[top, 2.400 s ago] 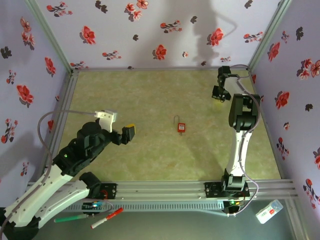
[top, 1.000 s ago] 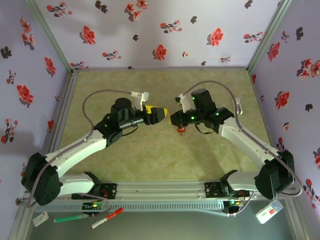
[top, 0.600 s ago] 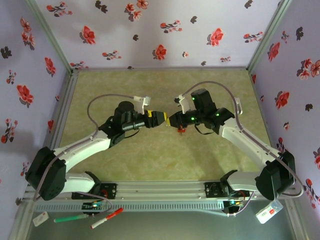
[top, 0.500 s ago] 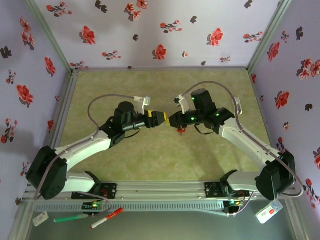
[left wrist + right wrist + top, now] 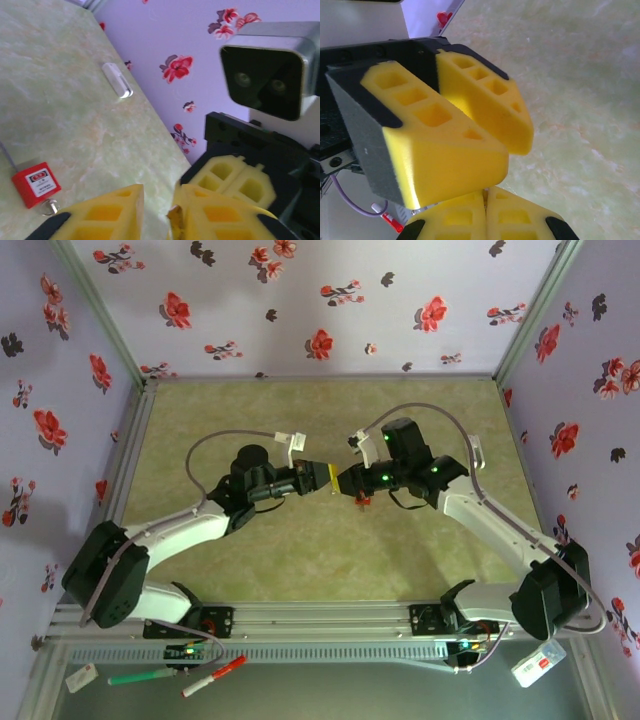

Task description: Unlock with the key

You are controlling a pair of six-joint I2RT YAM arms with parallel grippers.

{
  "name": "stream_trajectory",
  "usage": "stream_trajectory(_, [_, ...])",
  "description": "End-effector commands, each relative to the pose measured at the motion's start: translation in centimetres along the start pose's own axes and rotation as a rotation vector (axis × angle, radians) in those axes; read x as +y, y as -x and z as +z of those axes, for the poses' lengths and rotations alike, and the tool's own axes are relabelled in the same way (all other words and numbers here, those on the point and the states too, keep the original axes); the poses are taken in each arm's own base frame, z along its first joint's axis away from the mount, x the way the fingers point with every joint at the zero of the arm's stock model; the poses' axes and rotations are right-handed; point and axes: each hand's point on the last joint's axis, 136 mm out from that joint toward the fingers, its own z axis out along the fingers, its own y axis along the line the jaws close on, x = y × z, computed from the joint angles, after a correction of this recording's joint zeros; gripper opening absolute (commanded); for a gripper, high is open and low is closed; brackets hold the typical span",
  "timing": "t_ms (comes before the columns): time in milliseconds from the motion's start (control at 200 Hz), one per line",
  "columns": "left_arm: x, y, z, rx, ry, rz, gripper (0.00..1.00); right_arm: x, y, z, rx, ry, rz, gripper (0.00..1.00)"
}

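Observation:
The red padlock [image 5: 36, 184] lies flat on the green table with its shackle pointing away, and it peeks out below the two grippers [image 5: 362, 502]. My right gripper [image 5: 350, 481] hovers high above the table, its yellow fingers [image 5: 235, 180] pressed together. A brass key tip [image 5: 175, 222] pokes from them, and a thin sliver of the key [image 5: 485, 198] shows between the pads. My left gripper [image 5: 326, 477] meets it tip to tip. It is open [image 5: 157, 197], and the key tip sits in the gap, against one finger [image 5: 215, 215].
A small white oblong piece [image 5: 117, 80] lies at the foot of the floral wall. A green marker [image 5: 140, 677] and a red-capped marker [image 5: 213, 676] lie in front of the rail. A white packet [image 5: 538, 662] sits at the front right corner.
My left gripper has slid right until its open fingers reach the right gripper's tips. The right gripper has stayed above the padlock for the last second.

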Motion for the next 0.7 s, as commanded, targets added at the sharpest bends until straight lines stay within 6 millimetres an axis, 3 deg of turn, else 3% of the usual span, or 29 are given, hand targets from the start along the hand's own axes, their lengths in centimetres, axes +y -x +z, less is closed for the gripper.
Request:
stream_trajectory(0, [0.4, -0.6, 0.2, 0.015, -0.022, -0.023, 0.14, 0.5, 0.3, 0.4, -0.004, 0.034, 0.000, 0.00])
stream_trajectory(105, [0.3, -0.9, 0.1, 0.024, -0.033, -0.033, 0.00, 0.2, 0.4, 0.7, -0.002, 0.026, 0.005, 0.00])
stream_trajectory(315, [0.2, -1.5, -0.5, 0.037, -0.033, -0.045, 0.00, -0.5, 0.9, 1.2, -0.006, 0.011, 0.013, 0.03])
stream_trajectory(470, [0.4, -1.3, -1.0, 0.023, -0.010, -0.043, 0.00, -1.1, 1.6, 1.3, -0.029, -0.017, 0.031, 0.37])
stream_trajectory(540, [0.8, -1.0, -1.3, 0.004, 0.020, -0.043, 0.00, -1.4, 2.1, 1.1, -0.053, -0.036, 0.045, 0.57])
stream_trajectory(695, [2.1, 0.1, -2.3, -0.046, 0.105, -0.055, 0.00, -2.5, 2.5, 0.8, -0.092, -0.083, 0.084, 0.71])
